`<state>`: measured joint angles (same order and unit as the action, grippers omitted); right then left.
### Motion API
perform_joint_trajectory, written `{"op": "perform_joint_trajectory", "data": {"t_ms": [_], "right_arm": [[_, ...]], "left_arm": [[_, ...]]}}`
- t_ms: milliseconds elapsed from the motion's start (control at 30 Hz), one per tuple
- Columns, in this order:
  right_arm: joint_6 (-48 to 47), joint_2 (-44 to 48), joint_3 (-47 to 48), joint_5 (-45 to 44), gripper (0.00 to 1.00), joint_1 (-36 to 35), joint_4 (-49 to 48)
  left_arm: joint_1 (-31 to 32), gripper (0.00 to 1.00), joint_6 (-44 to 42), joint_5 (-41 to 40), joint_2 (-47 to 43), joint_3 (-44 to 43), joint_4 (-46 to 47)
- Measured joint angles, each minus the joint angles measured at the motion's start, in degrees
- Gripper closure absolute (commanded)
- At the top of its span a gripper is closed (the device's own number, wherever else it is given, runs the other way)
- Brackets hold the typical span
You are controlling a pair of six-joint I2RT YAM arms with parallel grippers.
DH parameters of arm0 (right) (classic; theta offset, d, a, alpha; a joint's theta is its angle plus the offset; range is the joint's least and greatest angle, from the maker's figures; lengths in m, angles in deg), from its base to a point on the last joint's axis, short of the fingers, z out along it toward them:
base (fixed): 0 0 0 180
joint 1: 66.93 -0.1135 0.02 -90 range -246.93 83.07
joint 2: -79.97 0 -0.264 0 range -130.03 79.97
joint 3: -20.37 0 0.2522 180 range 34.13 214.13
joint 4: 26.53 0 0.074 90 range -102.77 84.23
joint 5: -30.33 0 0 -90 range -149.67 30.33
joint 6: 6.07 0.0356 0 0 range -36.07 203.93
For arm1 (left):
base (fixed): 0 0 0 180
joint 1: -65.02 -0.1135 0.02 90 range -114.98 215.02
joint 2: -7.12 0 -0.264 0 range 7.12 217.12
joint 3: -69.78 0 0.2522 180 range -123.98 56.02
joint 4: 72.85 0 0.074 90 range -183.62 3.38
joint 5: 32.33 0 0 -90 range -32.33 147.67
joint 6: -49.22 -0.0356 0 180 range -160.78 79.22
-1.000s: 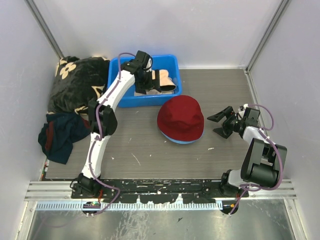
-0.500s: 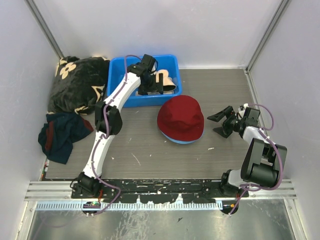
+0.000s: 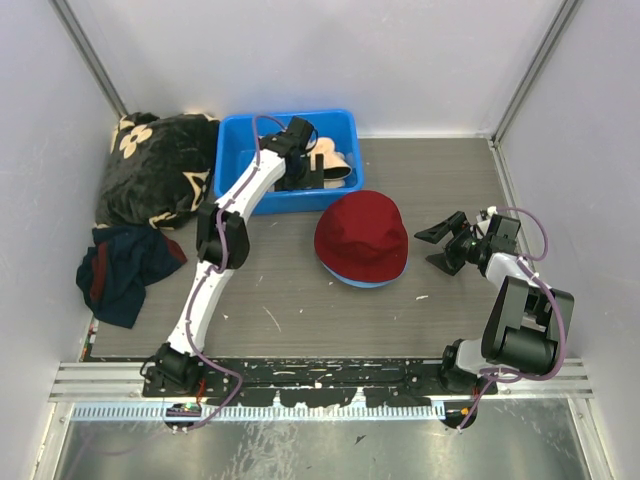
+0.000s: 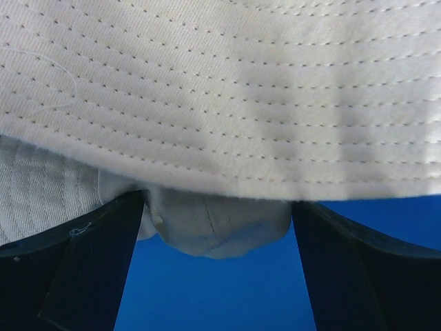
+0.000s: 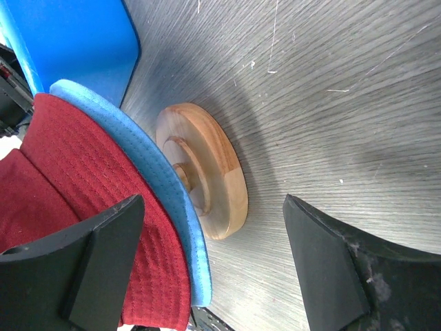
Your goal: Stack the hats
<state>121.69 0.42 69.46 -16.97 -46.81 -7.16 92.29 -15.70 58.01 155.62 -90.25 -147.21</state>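
Hats: one dark red hat point(image 3: 360, 235) on one light blue hat point(image 5: 162, 183); cream count unclear.
Left pincer point(image 4: 217, 207): released wide, straddling cream hat point(image 4: 220, 89).
Right pincer point(image 3: 436, 249): released, empty.

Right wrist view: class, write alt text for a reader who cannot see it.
A dark red hat lies stacked on a light blue hat, over a round wooden base on the grey table. The right gripper, open and empty, frames the shot; a blue bin stands behind.
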Motion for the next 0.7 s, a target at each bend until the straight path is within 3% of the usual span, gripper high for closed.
{"op": "perform_joint_trajectory", "data": {"t_ms": [133, 200, 267, 400, 700], "right_arm": [[0.0, 0.0, 0.0, 0.0, 0.12, 0.0, 0.0], [0.0, 0.0, 0.0, 0.0, 0.12, 0.0, 0.0], [0.0, 0.0, 0.0, 0.0, 0.12, 0.0, 0.0], [0.0, 0.0, 0.0, 0.0, 0.12, 0.0, 0.0], [0.0, 0.0, 0.0, 0.0, 0.12, 0.0, 0.0]], "left_arm": [[0.0, 0.14, 0.0, -1.3, 1.4, -1.3, -0.6], [0.0, 0.26, -0.1, -1.7, 2.1, -2.1, -1.2], [0.0, 0.53, -0.1, -2.3, 2.6, -2.8, -1.6], [0.0, 0.96, -0.3, -2.9, 3.7, -3.7, -1.8], [-0.3, 1.00, -0.2, -0.6, 3.0, -3.3, -1.7]]}}
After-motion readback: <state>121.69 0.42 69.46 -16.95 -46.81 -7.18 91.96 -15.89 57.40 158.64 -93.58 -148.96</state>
